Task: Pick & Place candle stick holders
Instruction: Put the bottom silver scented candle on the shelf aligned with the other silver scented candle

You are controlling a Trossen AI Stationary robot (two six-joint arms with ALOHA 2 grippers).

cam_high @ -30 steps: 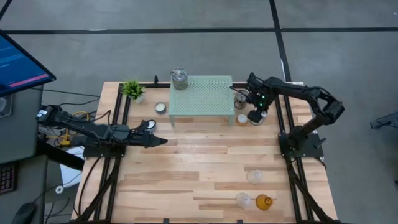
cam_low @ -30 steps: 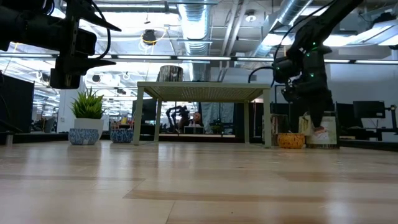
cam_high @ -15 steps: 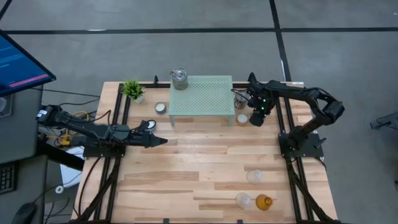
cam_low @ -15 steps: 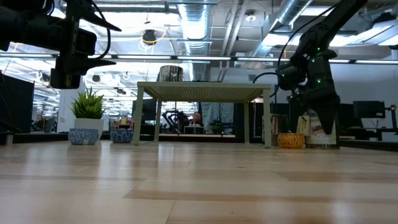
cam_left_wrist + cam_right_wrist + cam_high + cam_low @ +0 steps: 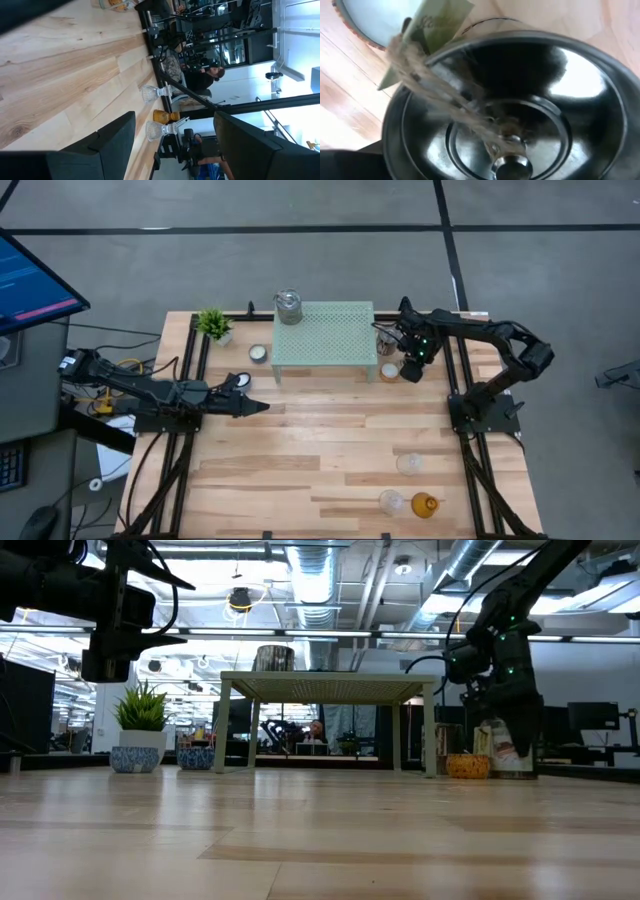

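The right gripper [image 5: 411, 367] hangs low at the back right of the pale wooden table [image 5: 330, 450], just beside the pale green mesh stand [image 5: 325, 335] and the low orange tealight cup [image 5: 389, 370]. Its wrist view is filled by a shiny dark metal jar lid [image 5: 510, 110] with a twine-tied paper tag [image 5: 427, 35] — whether its fingers hold the jar I cannot tell. The left gripper [image 5: 262, 407] waits open over the left side — clear and amber glass cups [image 5: 410, 490] stand at the front right

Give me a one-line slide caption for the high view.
Right gripper descends on a jar beside the mesh stand; left gripper waits, open, over bare table.
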